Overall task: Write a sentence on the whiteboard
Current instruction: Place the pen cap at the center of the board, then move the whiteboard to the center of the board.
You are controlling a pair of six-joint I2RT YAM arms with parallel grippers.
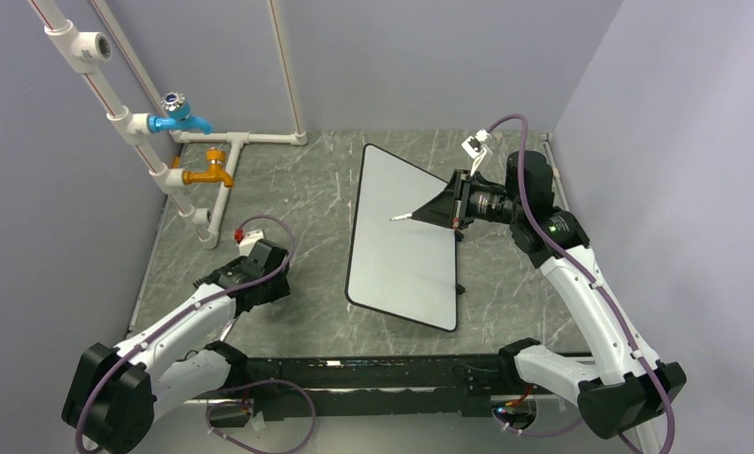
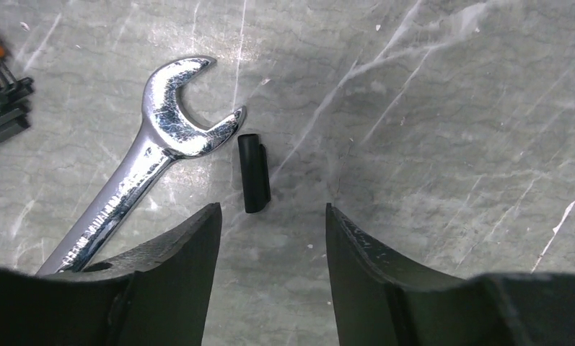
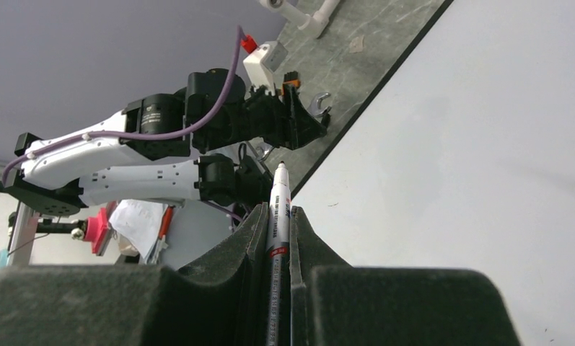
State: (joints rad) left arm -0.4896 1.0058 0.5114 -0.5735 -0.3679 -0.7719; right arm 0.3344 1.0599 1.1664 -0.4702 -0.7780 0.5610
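My right gripper [image 3: 279, 216] is clamped on the marker [image 3: 278, 193], with the whiteboard [image 1: 401, 270] just under its tip. My left gripper [image 2: 272, 213] stands wide, with the cap [image 2: 253, 173] and a wrench [image 2: 161, 137] just ahead of it. If I press hard, the board may skid or the marker may slip. I can't tell if the tip touches, and no lettering shows on it.

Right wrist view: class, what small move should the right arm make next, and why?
Probably lower the marker until its tip meets the whiteboard, for a first stroke. The right gripper is shut on the uncapped marker, the board shows no letters, and the cap lies on the table by the wrench, under the open left gripper.
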